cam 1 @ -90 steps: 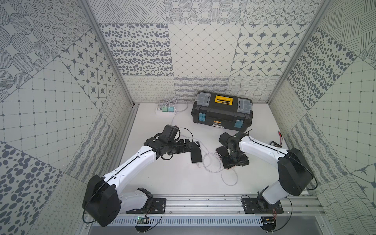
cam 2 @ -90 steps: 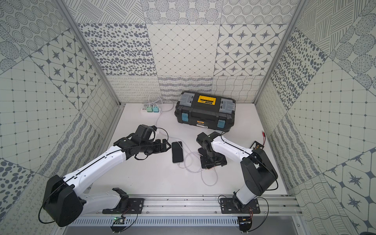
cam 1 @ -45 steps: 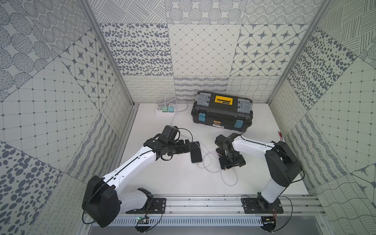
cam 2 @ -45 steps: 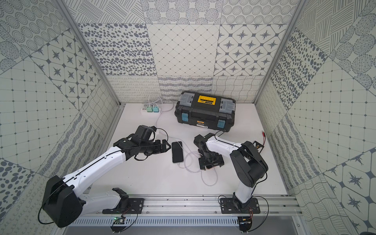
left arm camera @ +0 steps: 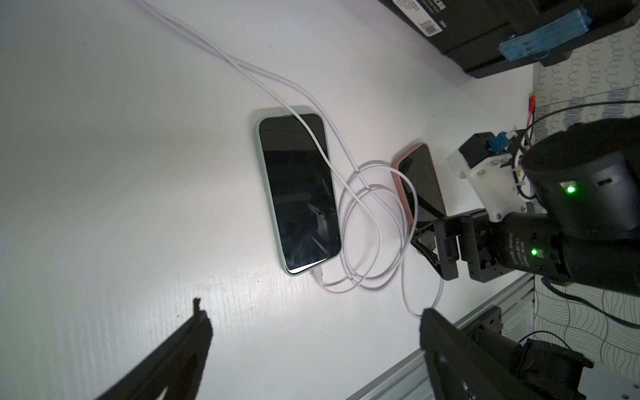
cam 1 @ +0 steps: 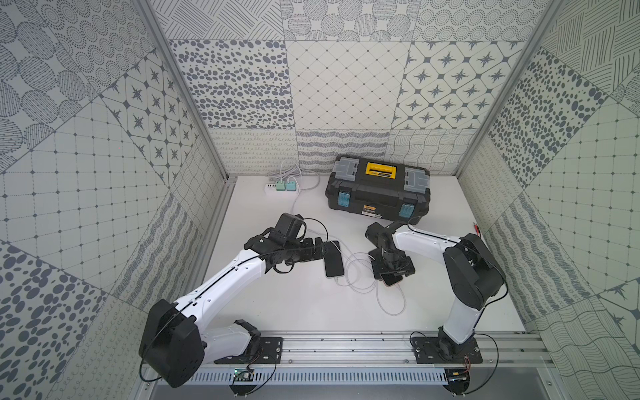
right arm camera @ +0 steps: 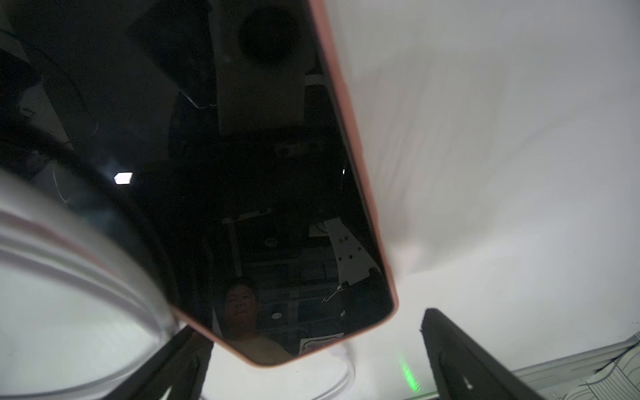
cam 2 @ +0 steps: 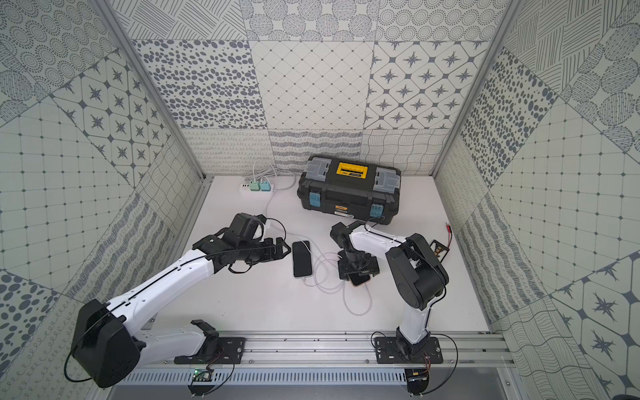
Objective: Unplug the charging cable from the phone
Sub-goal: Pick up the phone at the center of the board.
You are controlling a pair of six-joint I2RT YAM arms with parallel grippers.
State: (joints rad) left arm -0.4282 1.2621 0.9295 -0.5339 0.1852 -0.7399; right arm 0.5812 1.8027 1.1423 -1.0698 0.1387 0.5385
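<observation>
A pink-cased phone lies face up on the white table, with a white charging cable entering its near end. My right gripper hovers just over that end, open, a finger on each side. In both top views the right gripper hides most of this pink phone. A second phone in a mint case lies to its left, with its own white cable plugged in. My left gripper is open and empty beside the mint phone, left of it.
Loose white cable loops lie between and in front of the phones. A black toolbox stands at the back. A power strip with two teal chargers sits back left. A small board with red leads lies at the right wall.
The right arm's elbow has swung in and risen while its gripper stayed over the pink phone, shifting slightly left. The left arm has not moved.
</observation>
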